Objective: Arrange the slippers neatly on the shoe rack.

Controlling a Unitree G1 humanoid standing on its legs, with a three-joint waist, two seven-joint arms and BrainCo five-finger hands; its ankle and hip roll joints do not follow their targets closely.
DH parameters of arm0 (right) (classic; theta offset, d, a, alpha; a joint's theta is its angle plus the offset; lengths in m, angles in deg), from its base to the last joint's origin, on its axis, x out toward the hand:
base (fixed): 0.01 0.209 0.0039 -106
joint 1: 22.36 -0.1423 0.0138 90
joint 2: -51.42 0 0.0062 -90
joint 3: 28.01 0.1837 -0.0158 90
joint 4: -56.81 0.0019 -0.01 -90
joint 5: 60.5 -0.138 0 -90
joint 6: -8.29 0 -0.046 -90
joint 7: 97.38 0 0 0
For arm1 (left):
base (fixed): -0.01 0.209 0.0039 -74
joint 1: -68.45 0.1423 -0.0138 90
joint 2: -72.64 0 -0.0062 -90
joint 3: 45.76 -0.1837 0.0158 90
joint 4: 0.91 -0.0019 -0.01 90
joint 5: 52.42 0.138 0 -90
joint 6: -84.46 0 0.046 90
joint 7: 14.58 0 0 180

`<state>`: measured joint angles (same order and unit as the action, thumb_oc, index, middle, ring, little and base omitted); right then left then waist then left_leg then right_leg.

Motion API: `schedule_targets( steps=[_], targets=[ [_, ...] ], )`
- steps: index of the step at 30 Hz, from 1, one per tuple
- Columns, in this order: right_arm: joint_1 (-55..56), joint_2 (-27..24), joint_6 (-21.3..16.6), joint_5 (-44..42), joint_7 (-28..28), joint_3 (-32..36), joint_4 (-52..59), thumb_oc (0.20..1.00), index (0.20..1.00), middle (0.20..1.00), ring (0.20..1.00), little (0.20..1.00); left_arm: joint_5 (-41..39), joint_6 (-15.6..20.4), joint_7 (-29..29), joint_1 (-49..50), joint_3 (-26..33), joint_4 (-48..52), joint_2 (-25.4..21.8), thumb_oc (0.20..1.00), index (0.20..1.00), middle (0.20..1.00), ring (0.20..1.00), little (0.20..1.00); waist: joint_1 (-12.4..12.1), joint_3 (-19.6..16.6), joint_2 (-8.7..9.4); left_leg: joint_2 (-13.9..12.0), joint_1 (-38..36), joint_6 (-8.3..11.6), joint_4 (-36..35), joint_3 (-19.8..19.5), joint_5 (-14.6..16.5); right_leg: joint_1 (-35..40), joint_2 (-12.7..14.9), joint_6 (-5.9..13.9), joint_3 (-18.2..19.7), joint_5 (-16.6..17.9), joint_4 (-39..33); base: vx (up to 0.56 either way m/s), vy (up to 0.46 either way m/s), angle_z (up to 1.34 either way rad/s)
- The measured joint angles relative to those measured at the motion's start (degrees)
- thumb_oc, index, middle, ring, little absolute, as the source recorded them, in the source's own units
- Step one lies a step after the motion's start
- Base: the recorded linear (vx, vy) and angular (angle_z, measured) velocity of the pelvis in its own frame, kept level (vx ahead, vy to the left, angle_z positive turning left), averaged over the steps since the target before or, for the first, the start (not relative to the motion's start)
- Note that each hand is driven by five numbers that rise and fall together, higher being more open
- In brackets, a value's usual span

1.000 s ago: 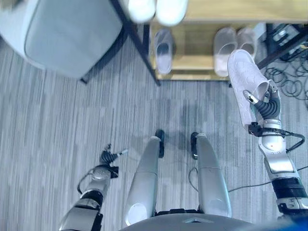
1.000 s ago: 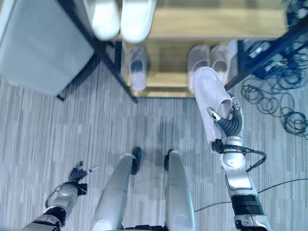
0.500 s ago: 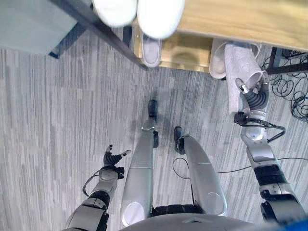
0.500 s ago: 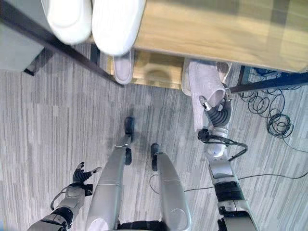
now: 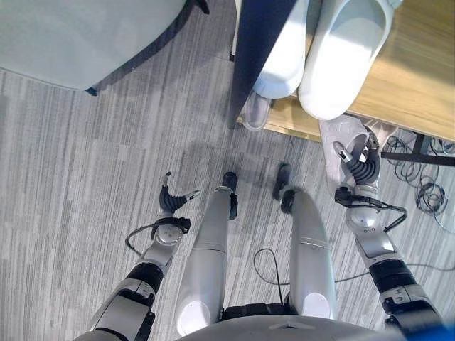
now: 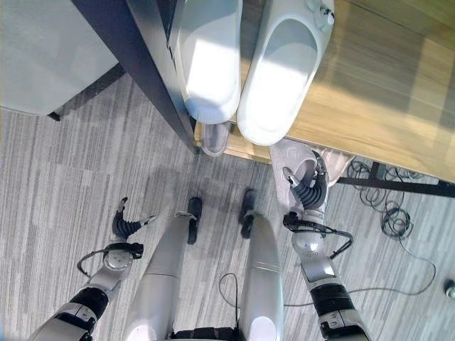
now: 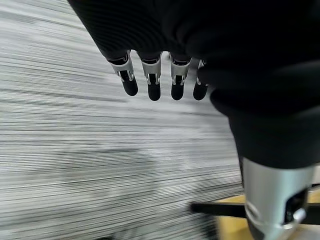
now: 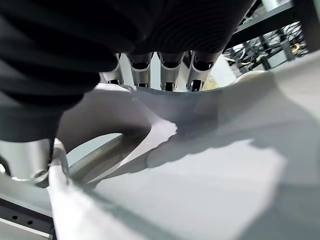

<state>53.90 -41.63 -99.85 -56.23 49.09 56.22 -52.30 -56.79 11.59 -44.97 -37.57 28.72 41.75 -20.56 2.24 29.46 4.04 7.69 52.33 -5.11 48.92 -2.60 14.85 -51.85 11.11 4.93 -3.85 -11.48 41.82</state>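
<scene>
Carried forward, the slipper (image 6: 290,158) in the right hand's (image 6: 307,190) curled fingers is half-hidden under the shelf (image 6: 370,106).

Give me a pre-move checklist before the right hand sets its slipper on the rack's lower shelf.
1. Grip: right hand has fingers curled round the held slipper: ok.
2. Slipper at the lower shelf: its toe end is hidden under the top shelf: cannot tell.
3. Free spot below: a lone slipper pokes out at the rack's left end, the rest of the lower shelf is hidden: cannot tell.
4. Top shelf: white pair sits side by side, overhanging the front edge: ok.
5. Left hand open, over the floor, holding nothing: ok.
</scene>
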Motion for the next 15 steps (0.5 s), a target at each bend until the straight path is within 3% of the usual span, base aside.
schedule_targets(
  steps=[1,3,6,10,15],
  targets=[
    [-1.33,-0.07,-0.36,-0.07,-0.36,-0.70,-2.43,0.200,0.200,0.200,0.200,0.200,0.79,0.02,-0.13,0.03,0.35,-0.85,0.50,1.000,1.000,1.000,1.000,1.000,0.18,-0.28,0.15,0.05,0.57,1.09,0.90,-0.06,0.58,-0.65,-0.11,-0.86,0.05,-0.99,3.95,0.08,-0.120,0.10],
    [-2.62,-0.38,-0.39,-0.15,-0.36,-4.06,-3.25,0.200,0.200,0.200,0.200,0.200,1.02,-0.03,-1.38,3.51,0.54,-3.27,0.75,1.000,1.000,1.000,1.000,1.000,0.05,-6.33,0.13,-1.61,8.66,1.32,10.68,-0.03,4.82,-9.05,-0.61,-3.95,-0.40,-5.91,15.29,0.07,-0.102,-0.03],
    [-3.85,-2.54,-0.35,0.12,-0.01,-4.41,-3.21,0.200,0.200,0.200,0.200,0.200,0.40,0.46,-2.47,3.23,1.55,-3.49,0.81,1.000,1.000,1.000,1.000,1.000,-0.17,-9.03,-0.18,-2.79,15.36,2.01,19.02,-1.31,8.12,-15.37,-1.10,-6.26,-1.90,-9.56,23.57,0.04,-0.049,0.07],
    [-5.86,-5.51,-0.34,2.83,0.09,-6.14,-1.89,0.200,0.200,0.200,0.200,0.200,-1.49,1.66,-3.98,2.81,2.84,-2.23,0.93,1.000,1.000,1.000,1.000,1.000,-0.42,-11.48,-0.90,-3.38,20.48,2.39,24.38,-1.63,9.59,-20.52,-1.24,-7.21,-2.15,-11.05,29.32,0.08,-0.046,0.02],
    [-10.89,-5.77,1.93,3.98,1.12,-7.96,-1.90,0.200,0.200,0.200,0.200,0.200,-3.43,2.58,-7.87,1.64,4.27,1.69,0.19,1.000,1.000,1.000,1.000,1.000,-2.82,-13.33,-2.78,-3.77,30.49,2.61,40.43,-1.48,15.39,-30.27,-0.70,-7.91,-1.24,-17.43,45.74,0.10,-0.035,0.00]
  ],
)
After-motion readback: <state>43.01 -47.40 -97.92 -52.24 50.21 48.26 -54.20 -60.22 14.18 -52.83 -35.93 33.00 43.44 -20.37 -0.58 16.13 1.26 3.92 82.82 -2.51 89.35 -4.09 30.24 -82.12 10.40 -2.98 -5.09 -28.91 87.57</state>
